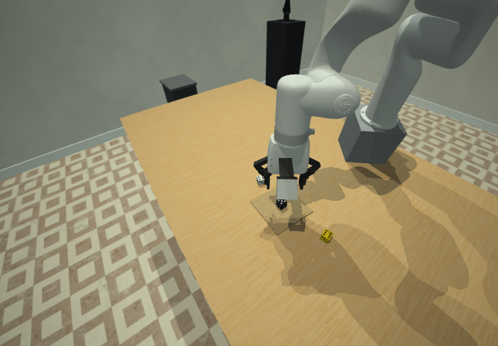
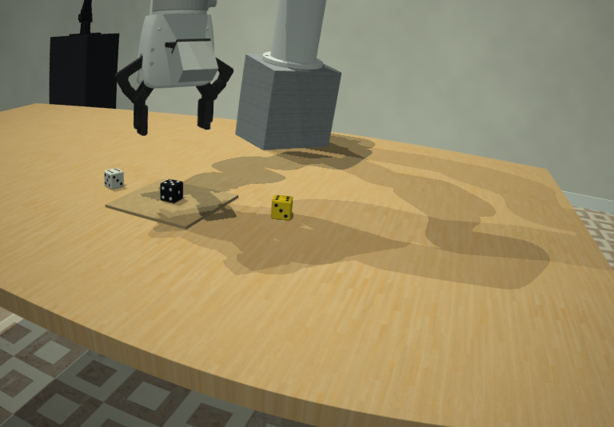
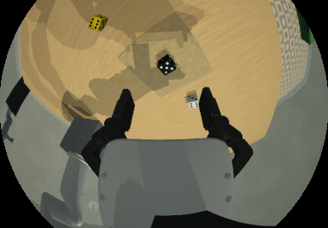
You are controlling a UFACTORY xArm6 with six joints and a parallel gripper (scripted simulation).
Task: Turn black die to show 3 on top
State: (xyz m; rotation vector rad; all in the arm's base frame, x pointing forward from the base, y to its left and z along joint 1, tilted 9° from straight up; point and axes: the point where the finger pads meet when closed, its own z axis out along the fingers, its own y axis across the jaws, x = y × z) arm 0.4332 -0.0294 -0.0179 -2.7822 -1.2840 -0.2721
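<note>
The gripper hangs above the wooden table with its jaws spread to their widest; nothing sits between the black fingers, and they touch neither the dice nor the mat; in the exterior view the fingertips stand well clear of the table surface, pointing straight down. In the wrist view the two fingers frame the scene from below, and the gap between them shows the white die and bare wood at the mat's near edge.

The black die lies flat on the thin translucent mat, fully within its outline and near the mat's middle; the face turned to the exterior camera shows five pips, and the wrist view shows several white pips on its top face, though the exact count is too small to read. The mat lies flat on the table.

The white die rests on the table just off the mat's left edge, apart from it; in the wrist view it appears just beside the inner side of one finger, lower down on the table. The yellow die sits on the bare table to the right of the mat, well apart from the black die; its camera-facing side shows three pips. No die lies on another.
</note>
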